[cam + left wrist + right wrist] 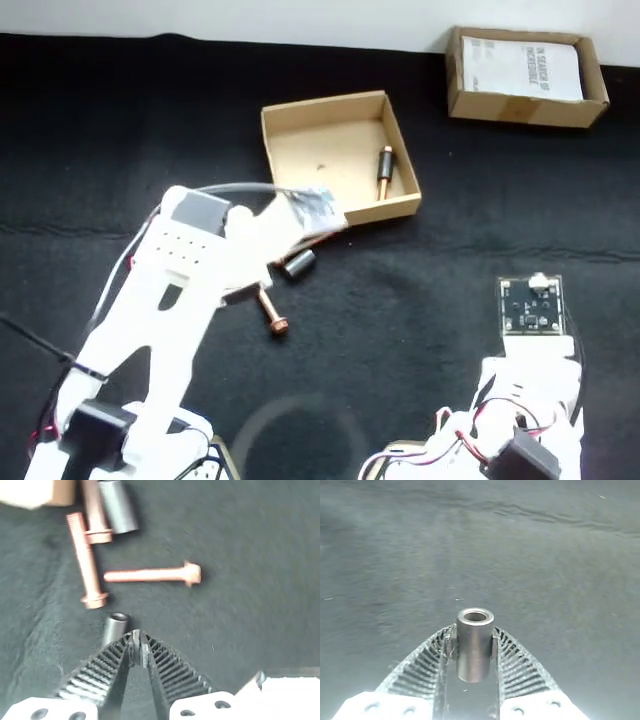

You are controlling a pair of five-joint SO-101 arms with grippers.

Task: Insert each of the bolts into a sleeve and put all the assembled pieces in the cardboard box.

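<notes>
Hovering by the box (383, 212) holding one assembled piece (384, 172), seen from high; at the left wrist, pressing the left claw (137, 647) together over loose bolts (150, 574); at the right wrist, pinching a sleeve (475, 650) in the right claw (474, 630), probably needing one bolt fetched next.

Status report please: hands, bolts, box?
Left hand shut, empty, near loose bolts. Right hand shut on sleeve. One assembled piece in box. Nothing blocking.

Open brown cardboard box (325, 150), far centre, holds one sleeved copper bolt (384, 172) at its right; three loose copper bolts (150, 575) and two grey metal sleeves (117, 506) lie just nearer; a third sleeve (475, 647) sits clamped in the right gripper (474, 635).
</notes>
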